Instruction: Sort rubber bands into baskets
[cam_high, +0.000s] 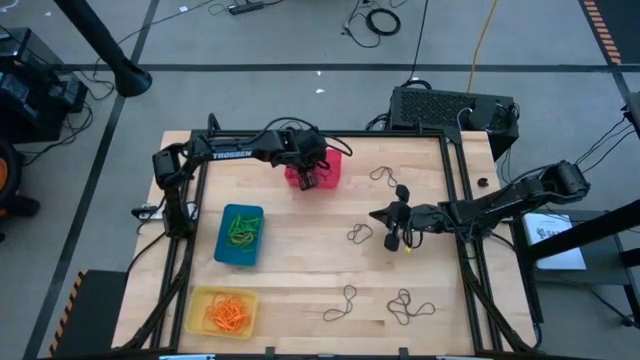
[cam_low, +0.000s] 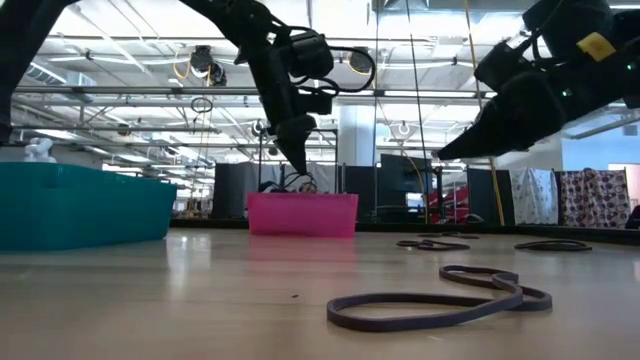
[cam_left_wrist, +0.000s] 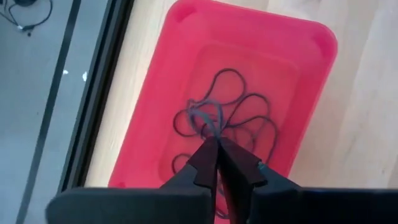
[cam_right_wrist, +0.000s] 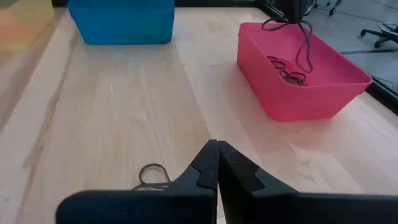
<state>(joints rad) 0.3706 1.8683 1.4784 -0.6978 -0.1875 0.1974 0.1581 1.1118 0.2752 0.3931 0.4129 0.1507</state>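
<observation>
The red basket (cam_high: 330, 170) stands at the table's far side and holds several dark rubber bands (cam_left_wrist: 249, 121). My left gripper (cam_left_wrist: 217, 144) hangs over it, shut on one more dark rubber band (cam_right_wrist: 303, 40). Green bands fill the blue basket (cam_high: 240, 236), and orange bands fill the yellow basket (cam_high: 222, 312). My right gripper (cam_high: 378, 214) hovers shut and empty over the middle of the table. More dark bands (cam_high: 358, 235) lie flat on the wood around it. My left gripper pinches the upper end of the dark band (cam_left_wrist: 205, 124) between its two fingertips. The fingers come from above, slanting down into the red basket. The band hangs slack below them inside the basket, down toward the bands lying on its floor.
Loose dark bands lie at the far right (cam_high: 383, 177), near the front edge (cam_high: 342, 303) and at the front right (cam_high: 408, 308). One lies close under my right gripper (cam_right_wrist: 152, 174). A black box (cam_high: 450, 108) sits beyond the table's far right corner.
</observation>
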